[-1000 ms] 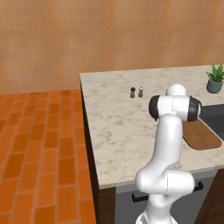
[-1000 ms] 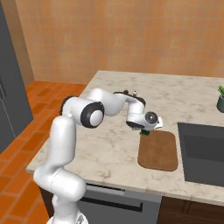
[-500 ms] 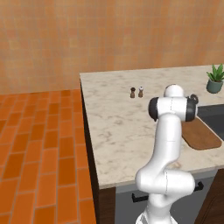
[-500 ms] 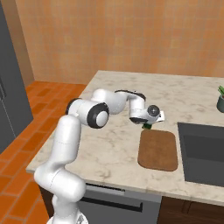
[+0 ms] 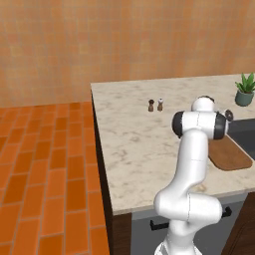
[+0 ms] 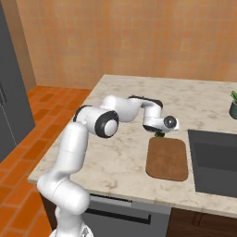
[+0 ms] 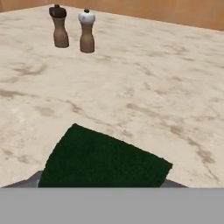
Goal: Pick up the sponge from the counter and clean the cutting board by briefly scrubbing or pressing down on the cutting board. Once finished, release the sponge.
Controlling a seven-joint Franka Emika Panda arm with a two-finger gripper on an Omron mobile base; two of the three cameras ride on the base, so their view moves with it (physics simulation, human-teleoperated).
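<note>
Hand view shows my fingers (image 6: 159,134) closed on the sponge (image 7: 103,161); pressing off the board (image 6: 167,158) edge could twist it loose.

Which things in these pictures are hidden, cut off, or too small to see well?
- Sponge: hand view, near end cut off at the bottom; in the right base view just a green sliver under the end effector.
- End effector fingers: hand view, the sponge covers them.
- Cutting board: left base view, the arm hides its left part.
- Potted plant: right base view, cut by the right edge.
- Two shakers: left base view, too small for detail.
</note>
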